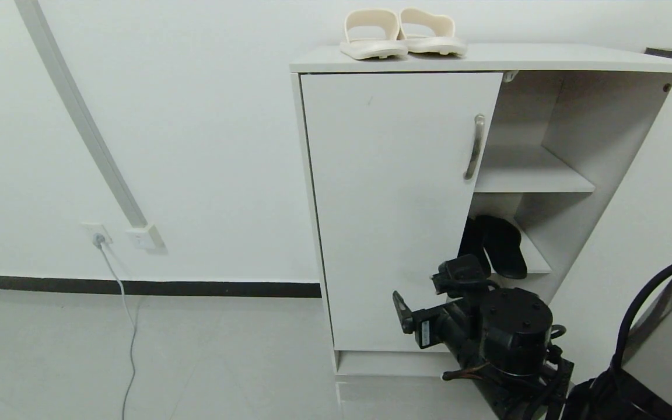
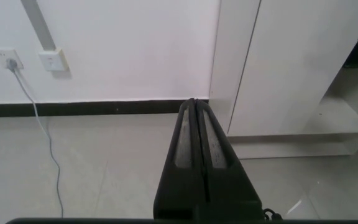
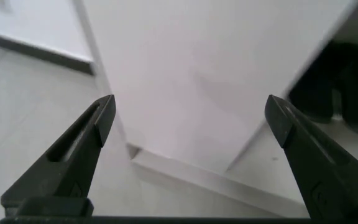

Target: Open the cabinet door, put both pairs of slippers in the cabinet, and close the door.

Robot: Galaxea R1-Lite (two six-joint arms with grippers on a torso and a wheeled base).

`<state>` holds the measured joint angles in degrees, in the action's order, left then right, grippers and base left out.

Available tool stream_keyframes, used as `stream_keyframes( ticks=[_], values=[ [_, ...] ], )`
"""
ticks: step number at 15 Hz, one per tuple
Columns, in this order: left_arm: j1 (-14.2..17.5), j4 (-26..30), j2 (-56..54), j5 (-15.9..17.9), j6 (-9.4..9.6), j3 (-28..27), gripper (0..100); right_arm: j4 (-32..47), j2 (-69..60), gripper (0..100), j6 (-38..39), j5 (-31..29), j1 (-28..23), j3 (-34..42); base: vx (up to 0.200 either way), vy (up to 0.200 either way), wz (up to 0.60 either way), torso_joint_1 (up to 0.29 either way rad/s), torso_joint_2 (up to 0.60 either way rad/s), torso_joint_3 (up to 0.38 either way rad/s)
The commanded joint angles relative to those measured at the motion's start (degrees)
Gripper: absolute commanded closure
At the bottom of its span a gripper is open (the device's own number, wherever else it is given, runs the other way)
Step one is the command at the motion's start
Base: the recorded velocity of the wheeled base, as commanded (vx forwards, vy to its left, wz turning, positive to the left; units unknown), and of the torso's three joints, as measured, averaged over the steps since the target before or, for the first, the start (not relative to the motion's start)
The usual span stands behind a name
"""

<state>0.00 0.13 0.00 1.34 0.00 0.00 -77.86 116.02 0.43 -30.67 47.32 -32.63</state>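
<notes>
Two cream slippers [image 1: 403, 35] atop cabinet [image 1: 487, 57], door [image 1: 651, 221] open

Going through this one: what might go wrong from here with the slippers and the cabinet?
1. The cream slippers sit at the front edge of the cabinet top, well above the right arm and its open jaws; a clumsy grab may push them off.
2. The black slippers appear to lean on the lower shelf near the opening; they may slip out or block the open door when it closes.
</notes>
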Motion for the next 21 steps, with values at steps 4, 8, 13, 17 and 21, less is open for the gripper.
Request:
stream_keyframes(
  ticks=[4, 8, 13, 17, 21],
  values=[
    [0.0, 0.04, 0.09, -0.02, -0.09, 0.0, 100, -0.27, 0.7, 0, -0.43, 0.26, 0.05, 0.99, 0.0, 0.0, 0.0, 0.0, 0.0, 0.0],
    [0.0, -0.05, 0.09, -0.11, 0.0, 0.0, 100, -0.27, 0.79, 0, -0.43, 0.17, 0.05, 1.26, 0.0, 0.0, 0.0, 0.0, 0.0, 0.0],
    [0.0, 0.04, 0.09, -0.02, 0.0, 0.0, 100, -0.45, 0.79, 0, -0.43, 0.26, 0.14, 1.35, 0.0, 0.0, 0.0, 0.0, 0.0, 0.0],
    [0.0, 0.04, 0.09, -0.02, 0.0, 0.0, 100, -1.24, 0.79, 0, -0.43, 0.35, 0.66, 1.52, 0.0, 0.0, 0.0, 0.0, 0.0, 0.0],
    [0.0, 0.04, 0.09, -0.02, 0.0, 0.0, 100, -1.42, 0.79, 0, -0.34, 1.14, 0.93, 1.43, 0.0, 0.0, 0.0, 0.0, 0.0, 0.0]
  ],
)
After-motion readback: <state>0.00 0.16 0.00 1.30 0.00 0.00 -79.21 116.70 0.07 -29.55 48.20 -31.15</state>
